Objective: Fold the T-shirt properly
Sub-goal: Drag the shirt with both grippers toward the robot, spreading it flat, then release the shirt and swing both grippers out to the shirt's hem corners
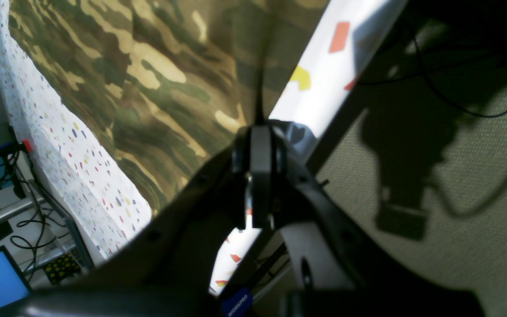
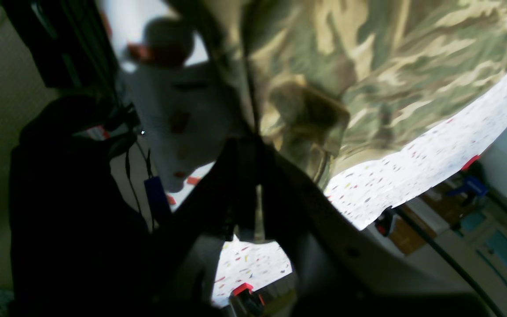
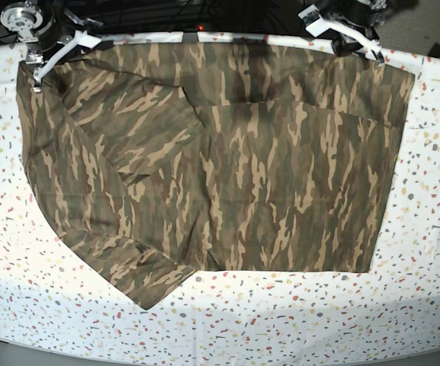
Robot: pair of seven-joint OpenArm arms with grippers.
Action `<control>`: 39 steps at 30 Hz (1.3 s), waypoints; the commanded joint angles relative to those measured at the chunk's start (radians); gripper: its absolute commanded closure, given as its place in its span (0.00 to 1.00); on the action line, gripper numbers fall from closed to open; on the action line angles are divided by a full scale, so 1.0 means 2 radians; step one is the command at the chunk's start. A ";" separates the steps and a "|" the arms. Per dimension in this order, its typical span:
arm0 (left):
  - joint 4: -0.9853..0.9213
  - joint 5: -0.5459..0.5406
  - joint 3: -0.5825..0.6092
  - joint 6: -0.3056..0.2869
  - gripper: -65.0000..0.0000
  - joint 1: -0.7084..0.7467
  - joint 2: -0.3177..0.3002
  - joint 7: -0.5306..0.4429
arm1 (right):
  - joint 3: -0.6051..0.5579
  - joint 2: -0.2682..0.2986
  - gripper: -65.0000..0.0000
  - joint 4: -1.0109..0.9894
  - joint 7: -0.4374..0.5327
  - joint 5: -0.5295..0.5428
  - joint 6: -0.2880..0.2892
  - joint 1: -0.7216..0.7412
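Though wrist-blurred, T-shirt (image 3: 212, 160) whole from base.

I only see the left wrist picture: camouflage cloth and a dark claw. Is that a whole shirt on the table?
Observer: Yes. The base view shows a T-shirt spread on the speckled table, one sleeve pointing toward the near edge.
Operator: Is there a second claw?
Observer: Yes, the right claw is shut at the shirt's other far corner, across from the left claw.
Operator: Anything folded yet?
Observer: One flap seems to lie over the body near the right claw.
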 commanded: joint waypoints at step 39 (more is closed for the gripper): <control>0.090 0.070 0.000 0.002 0.62 0.022 -0.010 0.075 | 0.004 0.011 0.71 0.079 -0.005 0.024 0.003 0.000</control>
